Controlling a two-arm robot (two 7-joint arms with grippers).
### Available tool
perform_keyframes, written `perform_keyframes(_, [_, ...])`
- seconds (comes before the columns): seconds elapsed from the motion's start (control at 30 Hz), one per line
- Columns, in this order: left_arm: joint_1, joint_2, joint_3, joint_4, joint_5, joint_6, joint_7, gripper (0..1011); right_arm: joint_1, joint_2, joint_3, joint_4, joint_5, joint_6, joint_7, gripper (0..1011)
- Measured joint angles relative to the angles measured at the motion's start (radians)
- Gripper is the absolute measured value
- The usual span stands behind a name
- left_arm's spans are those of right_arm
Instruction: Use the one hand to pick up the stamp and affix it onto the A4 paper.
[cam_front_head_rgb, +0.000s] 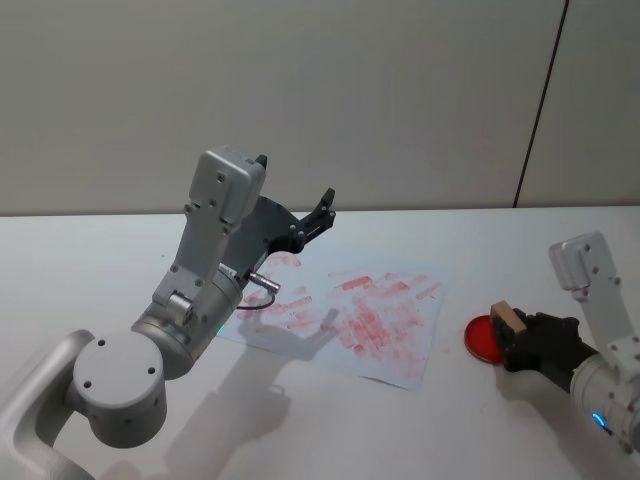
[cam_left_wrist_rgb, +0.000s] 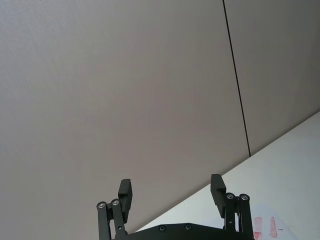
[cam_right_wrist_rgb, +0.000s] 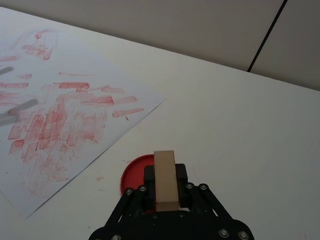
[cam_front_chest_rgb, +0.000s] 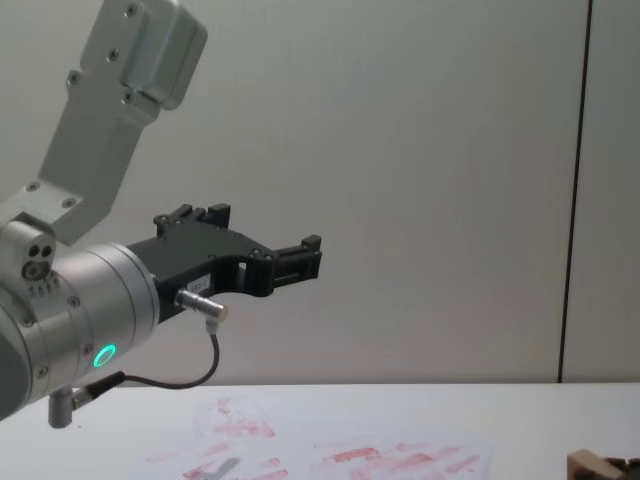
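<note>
At the lower right of the head view, the right gripper (cam_front_head_rgb: 518, 335) holds the stamp (cam_front_head_rgb: 507, 319) tight over the red ink pad (cam_front_head_rgb: 482, 337), and next it lets go of it there, while the left gripper (cam_front_head_rgb: 315, 215) hangs wide open, parked up high.

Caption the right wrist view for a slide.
Right gripper holds the wooden stamp over the red ink pad, beside the A4 paper.
</note>
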Motion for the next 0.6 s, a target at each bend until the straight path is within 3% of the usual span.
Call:
perform_keyframes(0.1, [0.000, 0.000, 0.000, 0.000, 0.000, 0.000, 0.000, 1001, 0.002, -0.001, -0.001, 0.005, -0.004, -0.001, 0.002, 297])
perform_keyframes(0.13, [0.000, 0.000, 0.000, 0.000, 0.000, 0.000, 0.000, 1001, 0.002, -0.001, -0.001, 0.006, -0.005, -0.002, 0.002, 362])
perform_keyframes(0.23, [0.000, 0.000, 0.000, 0.000, 0.000, 0.000, 0.000, 1001, 0.003, -0.002, -0.002, 0.009, -0.008, -0.002, 0.003, 405])
perform_keyframes(0.6, [0.000, 0.000, 0.000, 0.000, 0.000, 0.000, 0.000, 1001, 0.005, -0.003, -0.003, 0.016, -0.015, -0.004, 0.005, 760])
